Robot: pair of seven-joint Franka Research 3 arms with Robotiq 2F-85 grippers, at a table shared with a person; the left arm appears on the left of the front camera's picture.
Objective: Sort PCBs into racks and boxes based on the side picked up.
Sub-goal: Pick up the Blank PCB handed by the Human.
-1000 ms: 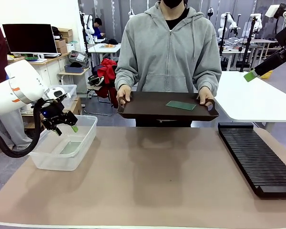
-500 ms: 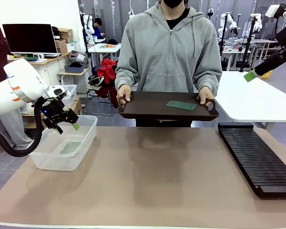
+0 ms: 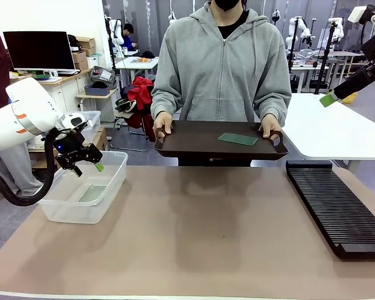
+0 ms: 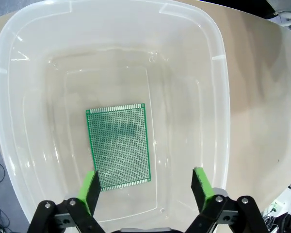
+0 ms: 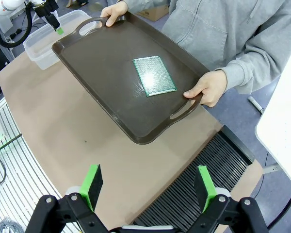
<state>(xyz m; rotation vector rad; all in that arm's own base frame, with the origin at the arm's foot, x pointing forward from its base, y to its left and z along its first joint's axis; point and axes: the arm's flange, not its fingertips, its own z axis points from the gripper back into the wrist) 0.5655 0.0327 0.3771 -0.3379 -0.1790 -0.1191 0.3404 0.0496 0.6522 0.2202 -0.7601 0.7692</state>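
Note:
One green PCB point(image 4: 119, 144) lies flat on the floor of the clear box point(image 3: 110, 181), also seen as the box point(image 4: 218, 97) from above. My left gripper point(image 3: 87, 167) hovers over that box, open and holding nothing; its green pads point(image 4: 91, 189) frame the board's near end from above. A second PCB point(image 3: 237, 139) rests on the dark brown tray point(image 3: 194, 145) that a person holds by both handles at the far side; it shows as the PCB point(image 5: 153, 75) on the tray point(image 5: 102, 63). My right gripper point(image 5: 148, 188) is open, high up to the right of the tray. The black rack point(image 3: 337, 206) lies at the right.
The person's hands point(image 3: 162, 122) grip the tray's handles. A white table point(image 3: 337, 128) stands behind the rack. A smaller clear tub point(image 3: 90, 122) sits beyond the box. The brown table mat point(image 3: 206, 237) is bare in the middle.
My left gripper has stayed still above the box. The tray and the right arm have stayed put.

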